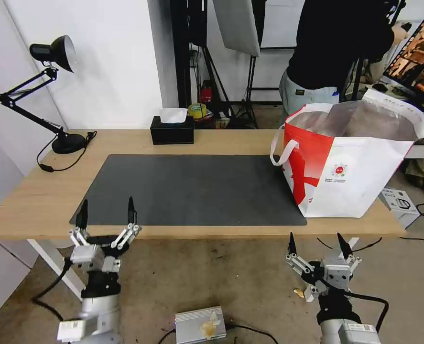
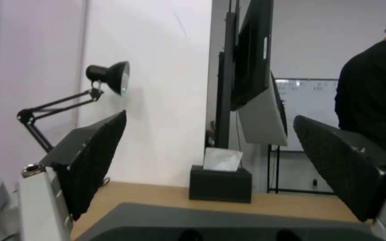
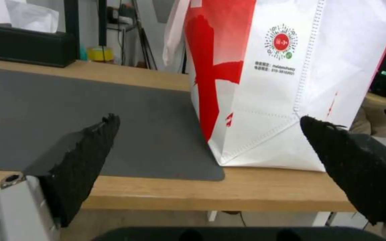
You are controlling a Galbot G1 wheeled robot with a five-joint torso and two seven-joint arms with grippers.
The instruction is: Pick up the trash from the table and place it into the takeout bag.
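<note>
The takeout bag hides its own contents, and its top is cropped in the right wrist view.

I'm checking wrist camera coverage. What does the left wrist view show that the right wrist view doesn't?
Left wrist view alone: the black desk lamp by the wall, a person in black behind the table, and the open left tool.

Right wrist view alone: the takeout bag standing on the table's right end with its round red logo, and the open right tool held off the table's near edge.

Both: the black tissue box, the dark grey mat and the light-wood table.
</note>
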